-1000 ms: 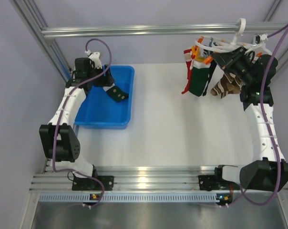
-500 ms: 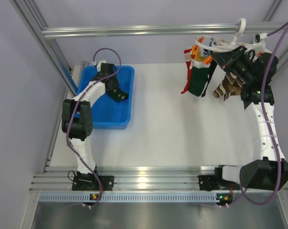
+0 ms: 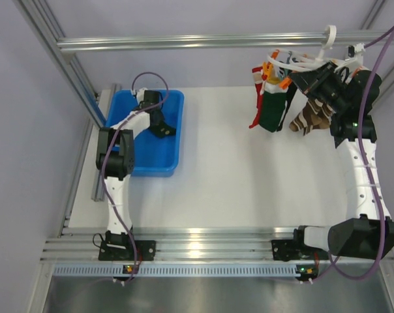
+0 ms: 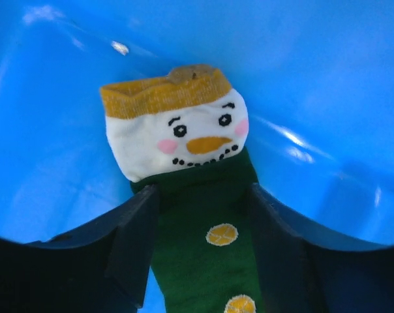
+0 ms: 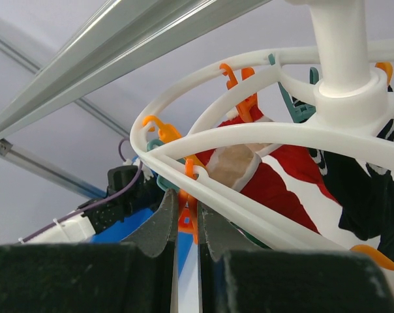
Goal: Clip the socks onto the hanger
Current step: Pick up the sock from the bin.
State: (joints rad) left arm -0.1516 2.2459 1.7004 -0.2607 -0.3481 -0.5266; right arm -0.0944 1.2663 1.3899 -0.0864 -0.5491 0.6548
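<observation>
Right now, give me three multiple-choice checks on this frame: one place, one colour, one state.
1. Where is the snowman sock?
A) in the blue bin
B) on the bare table
C) draped over the left arm

2. What colour is its cuff?
A) red
B) mustard yellow
C) black

3. How do the right jaws stand?
A) wide open, empty
B) shut on an orange peg of the hanger
C) shut on a striped sock

Answers:
1 A: the left wrist view shows blue walls all around it.
2 B: a yellow band tops the white face.
3 B: the right wrist view shows the peg pinched between them.
</observation>
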